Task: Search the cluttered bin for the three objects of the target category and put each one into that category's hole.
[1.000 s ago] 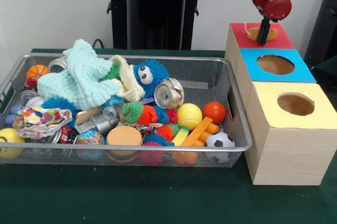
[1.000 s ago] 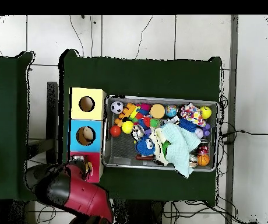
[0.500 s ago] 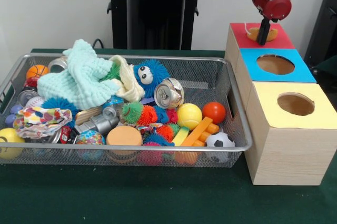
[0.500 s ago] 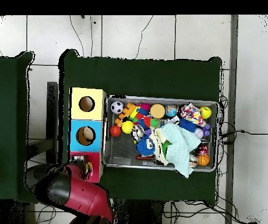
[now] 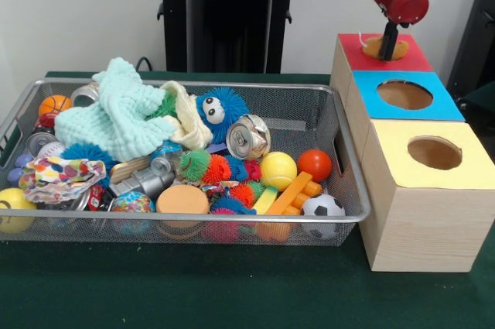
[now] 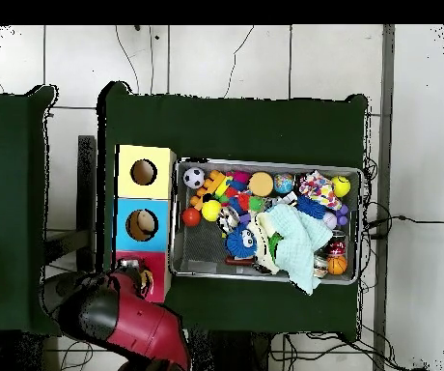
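A wire mesh bin [image 5: 349, 183] holds a heap of toys: a soccer ball [image 5: 323, 207], an orange-red ball [image 5: 315, 164], a yellow ball [image 5: 278, 169], a crushed can [image 5: 248, 136], a blue fuzzy toy with eyes [image 5: 219, 110] and a mint cloth [image 5: 116, 116]. To the right of the bin stand three boxes with round holes: red [image 5: 410, 59], blue [image 5: 445, 109] and yellow [image 5: 473, 168]. My gripper [image 5: 389, 39] hangs just over the red box's hole [image 5: 384, 49], with nothing seen in it. In the overhead view the gripper [image 6: 143, 281] is over the red box [image 6: 129, 260].
Small balls, cans and a patterned cloth [image 5: 58, 174] crowd the bin's left end, with a small basketball [image 5: 54, 104] at the back. The bin [image 6: 353, 172] lies next to the boxes on the green table [image 6: 245, 126]. A black stand [image 5: 224, 11] rises behind the bin.
The gripper has risen a little above the red box's hole. Nothing in the bin has moved.
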Controlling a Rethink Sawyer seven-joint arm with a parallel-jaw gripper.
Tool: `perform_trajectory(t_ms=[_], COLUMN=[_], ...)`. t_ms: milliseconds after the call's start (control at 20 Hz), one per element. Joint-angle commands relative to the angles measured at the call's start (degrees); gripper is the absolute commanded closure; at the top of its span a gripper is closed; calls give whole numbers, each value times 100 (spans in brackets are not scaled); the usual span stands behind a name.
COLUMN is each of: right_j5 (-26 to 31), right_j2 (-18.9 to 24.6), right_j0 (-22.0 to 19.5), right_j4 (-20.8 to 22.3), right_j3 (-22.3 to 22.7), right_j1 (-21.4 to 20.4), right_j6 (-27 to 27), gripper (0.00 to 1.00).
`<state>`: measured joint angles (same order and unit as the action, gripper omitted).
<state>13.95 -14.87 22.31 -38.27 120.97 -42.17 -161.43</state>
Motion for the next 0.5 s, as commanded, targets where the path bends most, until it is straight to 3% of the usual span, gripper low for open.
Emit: perform_trajectory(t_ms=[50,500], right_j5=[683,660], right_j2=[158,213], right_j0=[-299,-209], right_j4=[48,16], right_j3=[185,242], right_j1=[-277,-351], right_j6=[-696,-807], gripper=[100,100])
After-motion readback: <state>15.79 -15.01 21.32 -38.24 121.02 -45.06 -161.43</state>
